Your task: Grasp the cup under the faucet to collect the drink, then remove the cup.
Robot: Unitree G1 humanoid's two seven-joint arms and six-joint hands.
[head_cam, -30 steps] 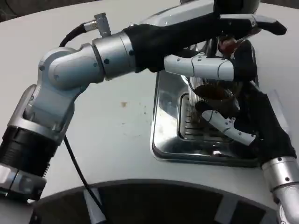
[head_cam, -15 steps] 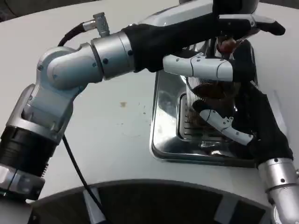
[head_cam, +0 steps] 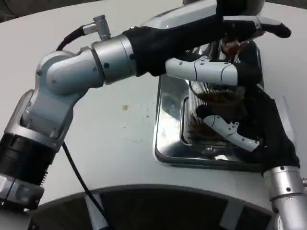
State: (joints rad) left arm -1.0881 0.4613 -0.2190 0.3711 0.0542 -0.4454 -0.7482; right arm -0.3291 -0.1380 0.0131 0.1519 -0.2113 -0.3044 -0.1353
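**Cup under the faucet, both hands committed**

Cup (head_cam: 211, 108) first: a clear ribbed glass standing on the grille of the steel drip tray (head_cam: 168, 115), directly below the faucet (head_cam: 233, 46). I see dark liquid inside it, up near the top as far as I can judge through the ribbing.

My right hand (head_cam: 249, 122) wraps the cup from the right side, with a white-tipped finger (head_cam: 228, 132) curled across its front, so I read it as gripping the glass. My left hand (head_cam: 225, 38) reaches across from the left to the top of the dispenser; its fingers stretch toward the tap. Whether that hand presses a lever or simply rests there I cannot tell.

What worries me from here:
- Overfill, if the tap is running and the left hand does not let go in time.
- The right hand's upper finger crosses just above the rim; knocking the cup with it would slosh the drink.
- Ribbed, wet glass could slip in a loose grasp.
- Dragging the base could catch on the tray's raised lip and tip the cup onto the white table (head_cam: 120, 134).
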